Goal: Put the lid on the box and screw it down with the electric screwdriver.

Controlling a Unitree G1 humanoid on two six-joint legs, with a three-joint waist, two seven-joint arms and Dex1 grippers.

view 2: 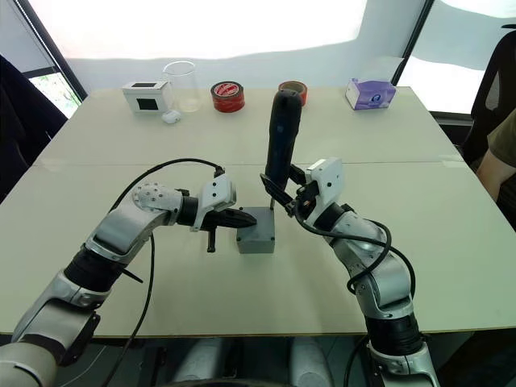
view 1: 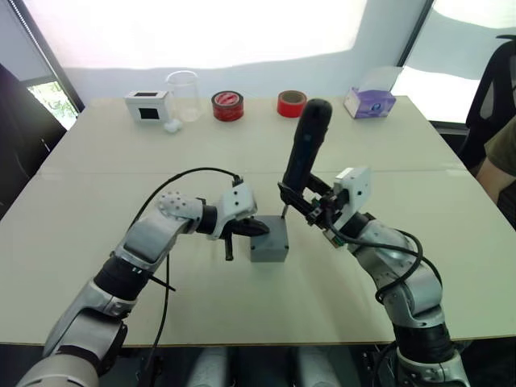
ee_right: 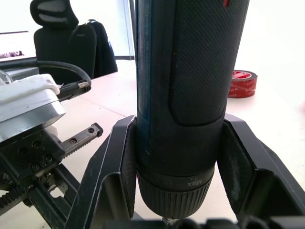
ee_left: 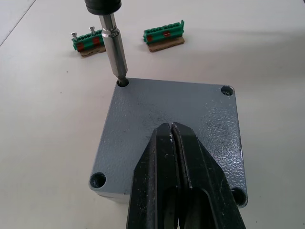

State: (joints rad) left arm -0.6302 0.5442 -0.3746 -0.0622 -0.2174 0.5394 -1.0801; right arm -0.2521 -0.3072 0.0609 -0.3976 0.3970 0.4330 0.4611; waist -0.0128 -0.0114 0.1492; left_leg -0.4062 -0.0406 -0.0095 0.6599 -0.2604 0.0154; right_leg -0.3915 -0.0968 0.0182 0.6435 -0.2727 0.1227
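The lid (ee_left: 171, 119) sits seated on the box (view 1: 270, 246), centre of the table (view 1: 97, 201). My right gripper (ee_right: 176, 157) pinches the electric screwdriver (view 1: 305, 149) upright, its bit in the lid's far-right corner hole. My left gripper (ee_left: 178, 157), fingers pressed together, bears down on the lid from the left. To drive well, I judge: keep the driver plumb over the hole, hold steady downward pressure, and maintain the left hold so the box cannot spin. Two corner holes look empty.
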